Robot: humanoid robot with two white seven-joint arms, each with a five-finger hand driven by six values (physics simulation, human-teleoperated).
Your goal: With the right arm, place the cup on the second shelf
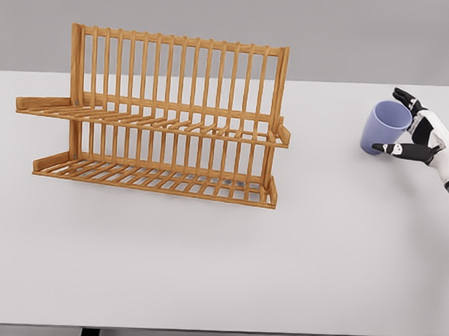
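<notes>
A humanoid robot's right hand reaches around a pale purple cup at the far right of a white table, its dark-tipped fingers curving over the rim from behind while the thumb extends along the lower wall, so the cup sits between them, not yet clasped. The cup is upright, its open mouth turned up, and it stands on the tabletop. Well apart from it, across an open stretch of table to the left, stands a two-tier wooden dish rack with a slatted back. Its upper shelf and its lower shelf both carry nothing. Only the white forearm of the right arm shows, entering from the right edge; the left arm is out of view. Judged from this scene, the grasp is not yet secured and the job is at an early stage: the cup has yet to be carried leftward across the table, raised to shelf height and set down on the rack. Which tier counts as the second is not clear from the task wording alone. The slats leave gaps, so the cup will likely need to be kept level before release, lest it tip or settle crooked between them.
</notes>
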